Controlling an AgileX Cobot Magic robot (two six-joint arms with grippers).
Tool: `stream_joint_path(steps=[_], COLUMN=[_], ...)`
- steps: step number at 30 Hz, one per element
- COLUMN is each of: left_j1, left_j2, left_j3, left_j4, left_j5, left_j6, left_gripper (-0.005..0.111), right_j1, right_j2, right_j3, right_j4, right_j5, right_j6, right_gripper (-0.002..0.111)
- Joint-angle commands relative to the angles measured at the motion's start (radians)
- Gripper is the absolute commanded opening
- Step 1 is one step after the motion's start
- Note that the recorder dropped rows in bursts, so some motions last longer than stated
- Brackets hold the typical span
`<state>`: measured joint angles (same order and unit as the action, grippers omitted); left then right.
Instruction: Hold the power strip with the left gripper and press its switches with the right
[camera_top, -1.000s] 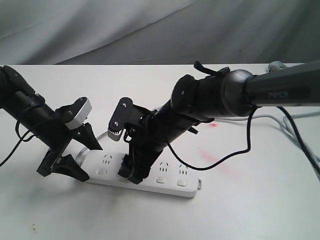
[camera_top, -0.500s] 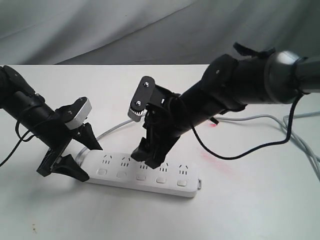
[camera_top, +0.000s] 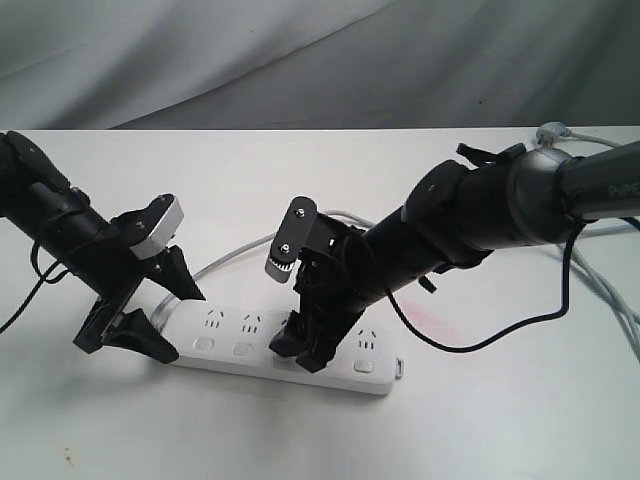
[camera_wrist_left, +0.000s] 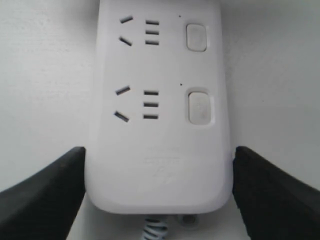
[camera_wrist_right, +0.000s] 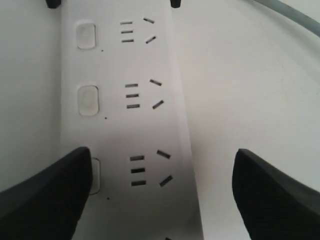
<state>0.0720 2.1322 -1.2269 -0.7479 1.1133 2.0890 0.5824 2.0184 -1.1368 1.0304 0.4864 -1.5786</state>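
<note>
The white power strip (camera_top: 345, 372) lies flat on the table near its front. My left gripper (camera_top: 172, 322) is shut on the strip's cable end, with one black finger (camera_wrist_left: 52, 187) pressed against each long side of the power strip (camera_wrist_left: 155, 150). Two switches (camera_wrist_left: 200, 106) show ahead of it. My right gripper (camera_top: 300, 350) is down on the middle of the strip with its jaws wide apart. In the right wrist view one finger (camera_wrist_right: 47, 192) covers most of the third switch (camera_wrist_right: 95, 175), and the other finger (camera_wrist_right: 275, 195) is off the strip's side.
The strip's grey cable (camera_top: 240, 250) curves back behind the arms. More grey cables (camera_top: 590, 260) trail along the table's right side. Faint red stains (camera_top: 430, 320) mark the white table right of the strip. A grey cloth backdrop hangs behind.
My right gripper rose off the second switch, shifted right along the strip and came down over the third switch. The left gripper and the strip have not moved.
</note>
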Motion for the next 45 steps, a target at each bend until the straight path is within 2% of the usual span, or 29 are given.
stream_joint_path(steps=[1, 11, 19, 22, 24, 29, 37, 45], left_j1=[-0.002, -0.002, -0.002, -0.002, -0.002, -0.002, -0.002, -0.002], left_j2=[-0.001, -0.001, -0.001, -0.001, -0.001, -0.001, -0.001, -0.001], left_j3=[-0.006, -0.006, -0.006, -0.006, -0.006, -0.006, -0.006, -0.006], left_j4=[-0.002, -0.002, -0.002, -0.002, -0.002, -0.002, -0.002, -0.002], left_j5=[0.008, 0.008, 0.008, 0.008, 0.008, 0.008, 0.008, 0.008], left_j6=[0.005, 0.005, 0.005, 0.005, 0.005, 0.005, 0.005, 0.005], left_gripper=[0.036, 0.036, 0.036, 0.036, 0.036, 0.036, 0.036, 0.036], right_j1=[-0.003, -0.001, -0.001, -0.001, -0.001, -0.003, -0.003, -0.003], right_j2=[0.002, 0.053, 0.057, 0.057, 0.039, -0.088, -0.212, -0.210], right_j3=[0.000, 0.000, 0.000, 0.000, 0.000, 0.000, 0.003, 0.136], right_j4=[0.004, -0.040, -0.202, -0.190, -0.116, -0.058, -0.115, -0.118], right_j5=[-0.006, -0.008, -0.031, -0.031, -0.031, -0.031, -0.004, -0.124], right_j6=[-0.012, -0.010, 0.119, 0.121, 0.106, 0.084, 0.121, 0.119], right_gripper=[0.072, 0.072, 0.072, 0.072, 0.072, 0.072, 0.072, 0.072])
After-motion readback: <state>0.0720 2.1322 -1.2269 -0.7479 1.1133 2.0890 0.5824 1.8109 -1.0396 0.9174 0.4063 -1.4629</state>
